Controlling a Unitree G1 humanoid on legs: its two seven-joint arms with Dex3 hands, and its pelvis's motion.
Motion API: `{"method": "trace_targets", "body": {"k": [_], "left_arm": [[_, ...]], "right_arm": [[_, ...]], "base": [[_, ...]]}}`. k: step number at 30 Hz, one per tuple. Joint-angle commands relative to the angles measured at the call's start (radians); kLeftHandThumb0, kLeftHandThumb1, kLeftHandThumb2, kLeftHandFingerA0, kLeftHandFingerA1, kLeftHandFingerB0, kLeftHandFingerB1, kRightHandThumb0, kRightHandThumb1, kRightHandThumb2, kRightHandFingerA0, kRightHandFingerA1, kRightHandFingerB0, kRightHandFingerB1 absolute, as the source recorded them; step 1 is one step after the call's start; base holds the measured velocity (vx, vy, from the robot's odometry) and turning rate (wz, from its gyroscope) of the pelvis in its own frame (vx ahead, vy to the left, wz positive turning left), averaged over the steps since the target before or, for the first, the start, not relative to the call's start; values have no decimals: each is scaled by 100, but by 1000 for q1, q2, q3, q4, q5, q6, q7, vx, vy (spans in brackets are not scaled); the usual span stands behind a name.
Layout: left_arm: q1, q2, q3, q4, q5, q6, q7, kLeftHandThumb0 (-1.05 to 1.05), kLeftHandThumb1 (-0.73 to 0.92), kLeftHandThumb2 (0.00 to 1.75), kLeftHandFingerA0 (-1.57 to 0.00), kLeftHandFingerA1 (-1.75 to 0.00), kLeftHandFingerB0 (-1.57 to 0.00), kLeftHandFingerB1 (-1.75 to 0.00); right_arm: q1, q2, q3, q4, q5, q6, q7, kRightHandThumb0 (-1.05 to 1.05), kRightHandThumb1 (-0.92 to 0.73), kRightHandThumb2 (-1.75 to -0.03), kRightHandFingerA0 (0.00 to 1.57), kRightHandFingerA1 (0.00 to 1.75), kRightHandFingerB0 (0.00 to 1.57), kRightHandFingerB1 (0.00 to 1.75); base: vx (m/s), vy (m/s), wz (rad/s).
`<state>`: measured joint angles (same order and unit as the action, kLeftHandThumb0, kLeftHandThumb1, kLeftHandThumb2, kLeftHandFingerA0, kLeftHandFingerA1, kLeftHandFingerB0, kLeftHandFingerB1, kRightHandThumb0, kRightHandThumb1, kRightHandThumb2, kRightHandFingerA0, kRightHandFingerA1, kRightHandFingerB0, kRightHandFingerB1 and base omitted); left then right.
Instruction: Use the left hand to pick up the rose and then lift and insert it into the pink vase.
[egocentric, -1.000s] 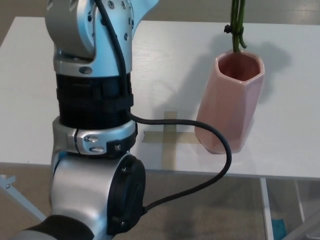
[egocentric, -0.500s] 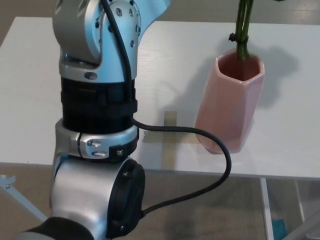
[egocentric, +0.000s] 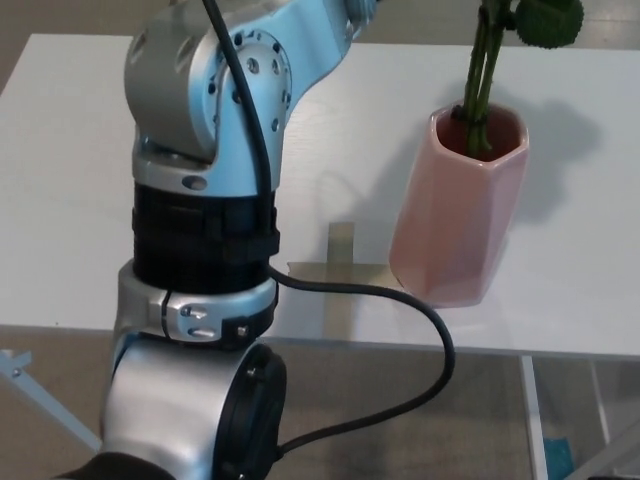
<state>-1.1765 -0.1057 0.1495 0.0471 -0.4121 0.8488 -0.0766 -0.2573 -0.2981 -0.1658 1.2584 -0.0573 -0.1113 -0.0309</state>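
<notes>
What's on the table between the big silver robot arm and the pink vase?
In the head view, a cross of tan tape on the white table, and a black cable looping from the arm toward the pink vase.

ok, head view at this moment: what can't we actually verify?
- Left hand: past the top edge; only the left arm shows, so the grasp is unknown.
- Right hand: not in view.
- Rose bloom: cut off by the top edge.
- Stem depth: hidden by the pink vase wall.
- Tape cross: partly hidden by arm cable and vase.

single head view, looking steeply down, close behind left arm (egocentric: 200, 240), white table (egocentric: 60, 200) beyond
</notes>
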Motion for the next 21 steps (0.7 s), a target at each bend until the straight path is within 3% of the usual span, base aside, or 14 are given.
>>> {"method": "trace_targets", "body": {"k": [1, 21], "left_arm": [[16, -6, -18, -8, -10, -8, 1, -15, 83, 67, -96, -141, -88, -88], [9, 11, -46, 27, -1, -42, -25, -14, 83, 67, -97, -140, -87, -87]], "right_arm": [[5, -2, -6, -1, 15, -1, 10, -25, -62, -58, 69, 44, 58, 41], [-2, -5, -6, 3, 14, -5, 22, -25, -62, -58, 69, 44, 58, 41]], "base": [[0, 0, 0], [0, 0, 0]]}}
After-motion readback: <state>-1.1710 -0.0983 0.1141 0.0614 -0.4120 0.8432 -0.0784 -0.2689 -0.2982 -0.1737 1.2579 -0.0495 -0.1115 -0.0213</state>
